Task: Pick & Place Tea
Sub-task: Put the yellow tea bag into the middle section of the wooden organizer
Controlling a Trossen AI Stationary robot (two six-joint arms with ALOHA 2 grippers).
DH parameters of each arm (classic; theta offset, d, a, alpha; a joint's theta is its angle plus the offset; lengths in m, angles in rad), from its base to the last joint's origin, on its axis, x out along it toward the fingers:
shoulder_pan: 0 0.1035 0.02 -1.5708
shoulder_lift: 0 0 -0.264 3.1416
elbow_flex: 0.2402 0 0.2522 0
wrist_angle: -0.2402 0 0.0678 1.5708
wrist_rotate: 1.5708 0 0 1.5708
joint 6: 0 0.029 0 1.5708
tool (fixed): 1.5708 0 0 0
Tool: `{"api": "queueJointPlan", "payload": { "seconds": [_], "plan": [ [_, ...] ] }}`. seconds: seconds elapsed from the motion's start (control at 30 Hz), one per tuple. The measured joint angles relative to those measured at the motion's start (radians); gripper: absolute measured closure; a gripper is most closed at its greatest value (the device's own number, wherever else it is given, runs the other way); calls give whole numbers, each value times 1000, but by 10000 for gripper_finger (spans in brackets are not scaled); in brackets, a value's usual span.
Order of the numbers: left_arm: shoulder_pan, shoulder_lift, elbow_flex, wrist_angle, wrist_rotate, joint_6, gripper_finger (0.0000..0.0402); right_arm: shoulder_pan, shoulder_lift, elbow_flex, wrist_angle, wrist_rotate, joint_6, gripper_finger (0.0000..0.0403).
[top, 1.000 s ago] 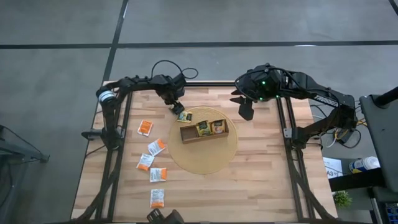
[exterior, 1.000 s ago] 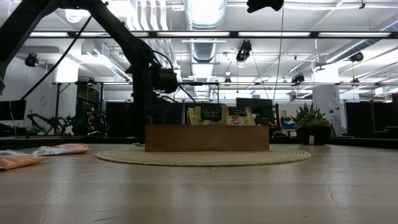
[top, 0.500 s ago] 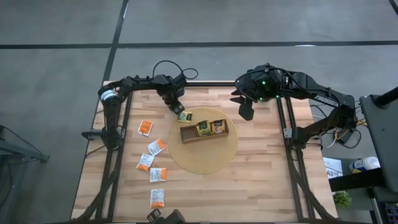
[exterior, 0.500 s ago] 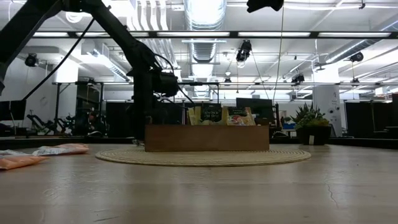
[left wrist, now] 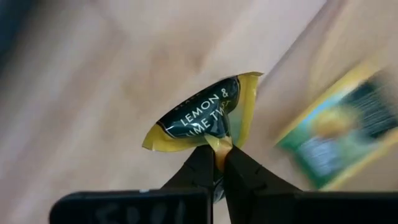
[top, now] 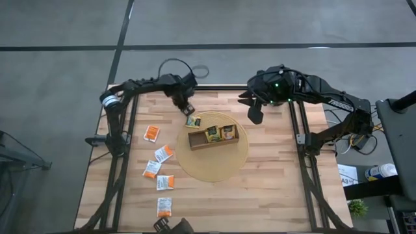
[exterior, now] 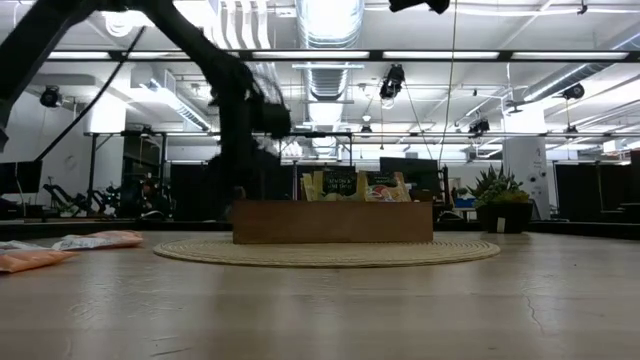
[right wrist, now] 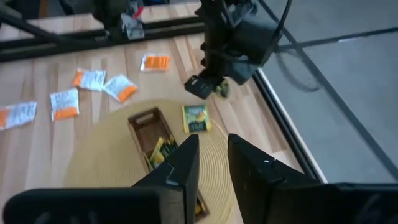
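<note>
A yellow-green sachet [left wrist: 205,121] with a dark label reading "LEMON & LIME" is pinched at one corner by the left gripper [left wrist: 214,163], whose two dark fingers are pressed together on the paper. The sachet is lifted clear of the wooden table [top: 273,188]. In the high view this gripper [top: 187,108] is seen near the far edge of the table, just beyond the round woven mat [top: 214,170].

A second yellow-green sachet [top: 193,121] is lying flat on the rim of the mat, just beside the left gripper and next to the brown wooden tray [top: 213,141]. It is also seen from the right wrist [right wrist: 195,118]. The tray is placed in the middle of the mat, and two sachets [top: 220,133] are standing in its compartments; which compartment each is in cannot be told exactly. In the low view their tops [exterior: 345,185] are seen above the tray wall [exterior: 333,222].

Five white-and-orange sachets [top: 162,153] are scattered on the bare wood on the left side of the table, well apart from the tray.

The right gripper [top: 255,116] is held above the far right edge of the mat. Its fingers [right wrist: 186,163] are parted by a narrow gap, and nothing is seen between them.
</note>
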Motion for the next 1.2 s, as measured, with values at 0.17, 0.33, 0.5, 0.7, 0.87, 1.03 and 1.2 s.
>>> {"api": "queueJointPlan", "payload": {
  "seconds": [0.17, 0.33, 0.5, 0.7, 0.87, 1.03, 1.2],
  "plan": [
    [-18, -94, 79, 4, -10, -16, 387, 0, 0, 0, 55, -1, 48, 331],
    [-65, -198, 140, 73, -9, 38, 387, 0, 0, 0, 68, -3, 101, 330],
    [-144, -280, 148, 172, -15, 103, 387, 0, 0, 0, 74, -2, 117, 312],
    [-263, -334, 148, 253, -81, 212, 387, 0, 3, 0, 79, -1, 212, 284],
    [-356, -343, 149, 330, -146, 258, 387, 0, 18, 0, 79, -3, 259, 257],
    [-425, -343, 149, 385, -159, 323, 387, 0, 48, 0, 77, -44, 310, 235],
    [-464, -343, 149, 400, -182, 338, 387, 0, 84, 0, 77, -83, 334, 221]
  ]
}}
